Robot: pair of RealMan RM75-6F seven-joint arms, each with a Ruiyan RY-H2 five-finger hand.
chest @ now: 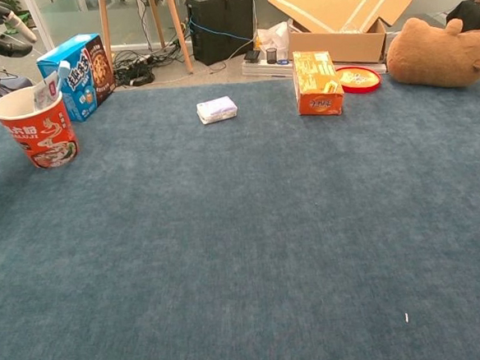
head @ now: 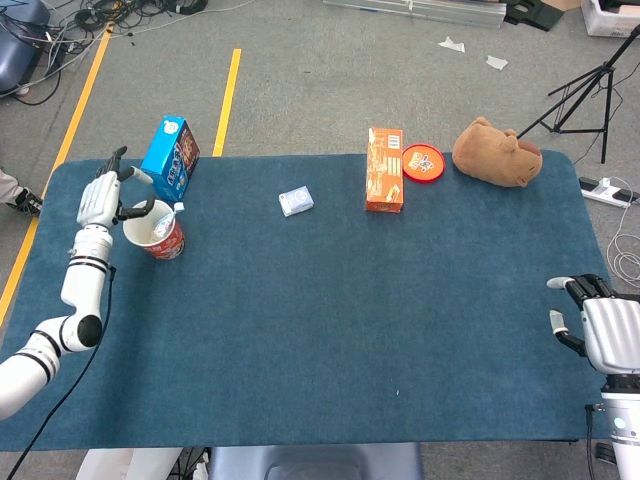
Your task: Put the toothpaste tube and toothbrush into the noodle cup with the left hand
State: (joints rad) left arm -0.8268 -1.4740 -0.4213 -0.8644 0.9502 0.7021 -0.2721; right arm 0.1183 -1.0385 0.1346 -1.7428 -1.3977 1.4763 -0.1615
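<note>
While the empty, spread-fingered left hand (head: 103, 195) hovers just beside the noodle cup (head: 157, 229), where a toothpaste tube (chest: 48, 88) leans against the rim, a stray finger could tip it over.

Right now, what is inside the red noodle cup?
A toothpaste tube pokes out of the noodle cup, leaning on its far rim. The cup's wall hides everything lower down, so a toothbrush cannot be made out.
</note>
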